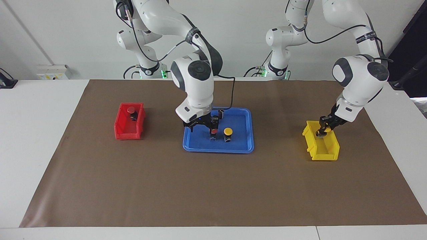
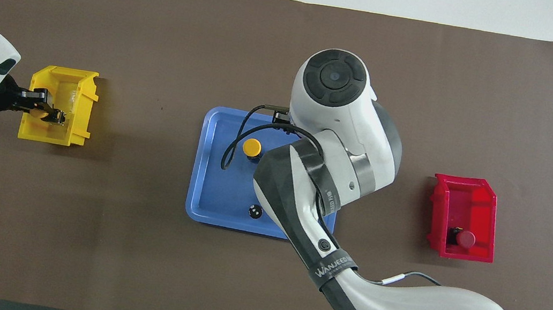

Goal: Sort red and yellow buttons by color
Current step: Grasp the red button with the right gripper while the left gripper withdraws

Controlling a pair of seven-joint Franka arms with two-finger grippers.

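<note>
A red button (image 1: pixel 132 110) sits in the red bin (image 1: pixel 124 132) at the right arm's end of the table. On the blue tray (image 1: pixel 218 148) a yellow button (image 1: pixel 228 131) stands beside a second red button (image 1: pixel 213 132), which is partly covered. My right gripper (image 1: pixel 204 127) hangs open just over that red button, holding nothing; in the overhead view the arm hides both. My left gripper (image 1: pixel 324 129) is low in the yellow bin (image 1: pixel 325 151), shut on a yellow button (image 1: pixel 328 128).
Two small dark cylinders share the tray; one (image 2: pixel 254 211) shows nearer the robots than the buttons. A brown mat (image 1: pixel 213 193) covers the table between the two bins.
</note>
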